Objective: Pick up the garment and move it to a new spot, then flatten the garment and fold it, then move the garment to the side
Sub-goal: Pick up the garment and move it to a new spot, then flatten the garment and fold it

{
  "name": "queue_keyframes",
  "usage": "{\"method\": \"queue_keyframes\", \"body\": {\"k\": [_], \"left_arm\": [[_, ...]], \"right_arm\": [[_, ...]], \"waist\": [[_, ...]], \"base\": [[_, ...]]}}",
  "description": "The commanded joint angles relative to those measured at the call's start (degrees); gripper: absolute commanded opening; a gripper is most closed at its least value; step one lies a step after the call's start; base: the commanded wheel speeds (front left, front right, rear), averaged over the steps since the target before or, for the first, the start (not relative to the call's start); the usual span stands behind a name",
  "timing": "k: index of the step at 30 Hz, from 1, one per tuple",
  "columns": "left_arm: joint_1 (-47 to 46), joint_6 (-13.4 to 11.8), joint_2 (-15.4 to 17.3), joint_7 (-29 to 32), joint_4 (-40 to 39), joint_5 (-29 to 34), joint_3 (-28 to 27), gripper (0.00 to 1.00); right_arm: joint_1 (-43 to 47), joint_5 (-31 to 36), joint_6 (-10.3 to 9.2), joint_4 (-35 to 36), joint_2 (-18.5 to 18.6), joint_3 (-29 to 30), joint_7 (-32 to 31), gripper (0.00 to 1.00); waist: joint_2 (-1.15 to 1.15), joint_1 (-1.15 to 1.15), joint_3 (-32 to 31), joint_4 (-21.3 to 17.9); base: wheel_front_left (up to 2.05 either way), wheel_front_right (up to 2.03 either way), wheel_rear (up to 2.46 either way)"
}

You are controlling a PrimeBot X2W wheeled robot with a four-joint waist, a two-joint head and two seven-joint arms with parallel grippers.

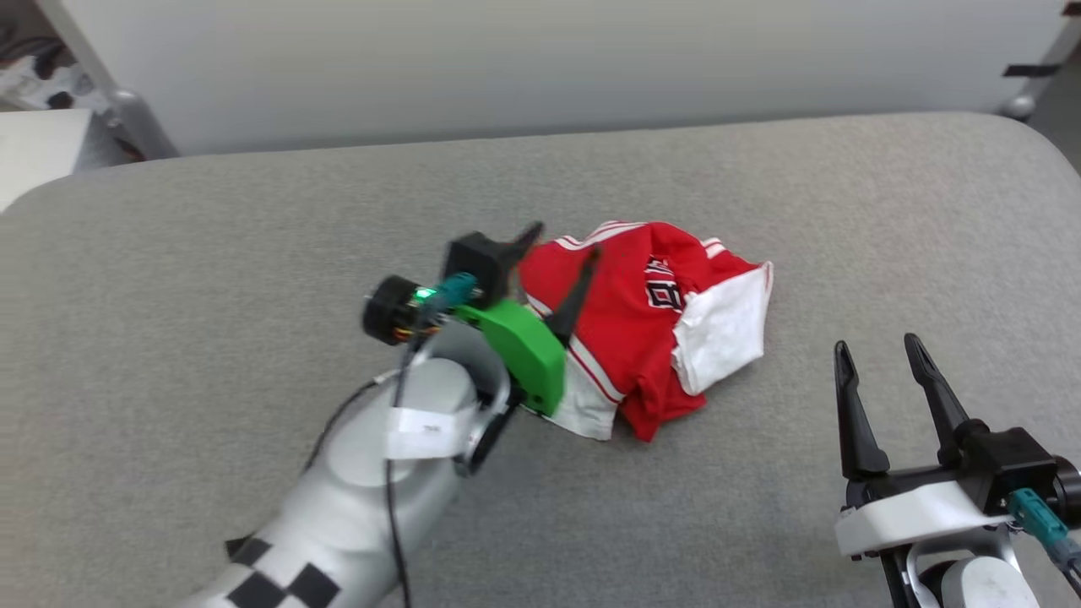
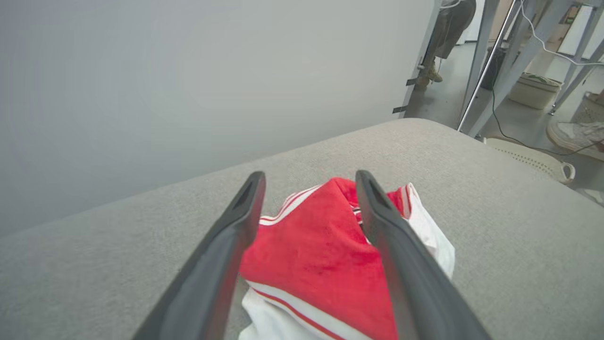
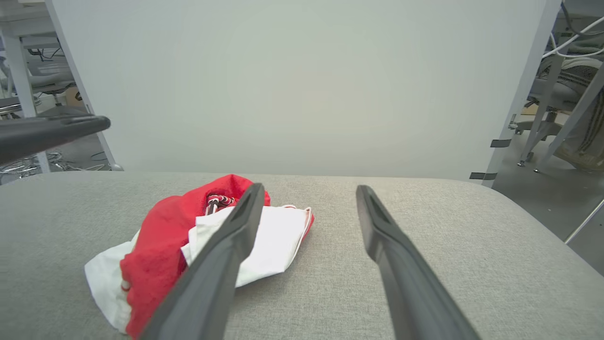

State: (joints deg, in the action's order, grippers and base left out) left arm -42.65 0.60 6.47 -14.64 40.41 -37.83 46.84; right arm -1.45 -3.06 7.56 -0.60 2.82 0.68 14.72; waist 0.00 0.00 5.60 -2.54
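Lying crumpled — red-and-white garment — in a heap

a robot lab: white partition panel ahead of the right gripper; metal post, loose cables, chair base to its right.

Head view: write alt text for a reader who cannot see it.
A crumpled red jersey with white sleeves lies on a grey surface. The open left tool is at its left edge; the open right tool is apart, lower right.
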Motion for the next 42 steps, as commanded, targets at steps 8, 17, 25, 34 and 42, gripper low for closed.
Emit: {"method": "queue_keyframes", "body": {"k": [8, 17, 25, 34, 42], "left_arm": [[15.81, -2.26, 8.80, -0.34, -20.21, 5.29, -14.05, 1.00], [32.85, -0.26, 8.03, -0.35, -33.37, 13.20, -25.94, 1.00], [39.14, 3.45, 3.53, -0.35, -35.11, 19.09, -31.31, 1.00], [39.67, 5.90, 0.36, -0.36, -33.79, 21.03, -34.38, 1.00], [34.74, 6.49, 0.65, 2.78, -28.96, 19.93, -33.14, 1.00]], "right_arm": [[2.36, 0.62, -0.08, -0.20, 0.06, 0.95, 0.28, 1.00], [4.11, 0.46, -0.08, -0.57, 0.06, 1.69, 0.28, 1.00], [4.65, 0.01, -0.08, -1.27, 0.06, 1.05, 0.28, 1.00], [4.35, -0.07, -0.08, -1.50, 0.06, 0.51, 0.28, 1.00], [3.64, 0.28, -0.08, -0.83, 0.06, 0.16, 0.28, 1.00]], "waist": [[0.00, 0.00, -4.19, 5.57], [0.00, 0.00, -5.39, 6.23], [0.00, 0.00, -5.84, 5.64], [0.00, 0.00, -5.53, 4.81], [0.00, 0.00, -2.81, 2.97]], "base": [[0.00, 0.00, 0.00], [0.00, 0.00, 0.00], [0.00, 0.00, 0.00], [0.00, 0.00, 0.00], [0.00, 0.00, 0.00]]}}
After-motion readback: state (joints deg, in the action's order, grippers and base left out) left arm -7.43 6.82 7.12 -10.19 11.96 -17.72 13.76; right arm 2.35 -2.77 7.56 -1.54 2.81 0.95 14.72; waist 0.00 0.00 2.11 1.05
